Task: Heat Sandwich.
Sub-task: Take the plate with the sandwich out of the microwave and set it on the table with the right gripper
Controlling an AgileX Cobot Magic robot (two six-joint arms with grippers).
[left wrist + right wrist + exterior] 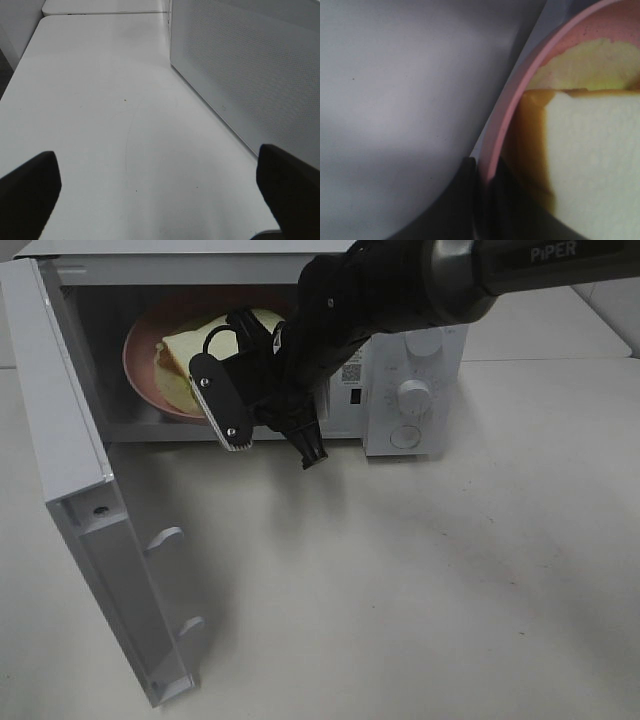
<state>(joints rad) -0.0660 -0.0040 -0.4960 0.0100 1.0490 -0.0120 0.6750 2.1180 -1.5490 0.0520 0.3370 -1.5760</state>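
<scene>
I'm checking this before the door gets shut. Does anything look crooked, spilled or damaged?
Nothing spilled or broken. The pink plate sits tilted inside the microwave, because the right gripper is pinching its rim. The sandwich is still on the plate. The door stands wide open.

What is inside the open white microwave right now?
Inside the white microwave sits a round pink plate carrying the pale bread sandwich. The right gripper is shut on the plate's rim. The black arm hides the plate's right side and the rest of the cavity.
</scene>
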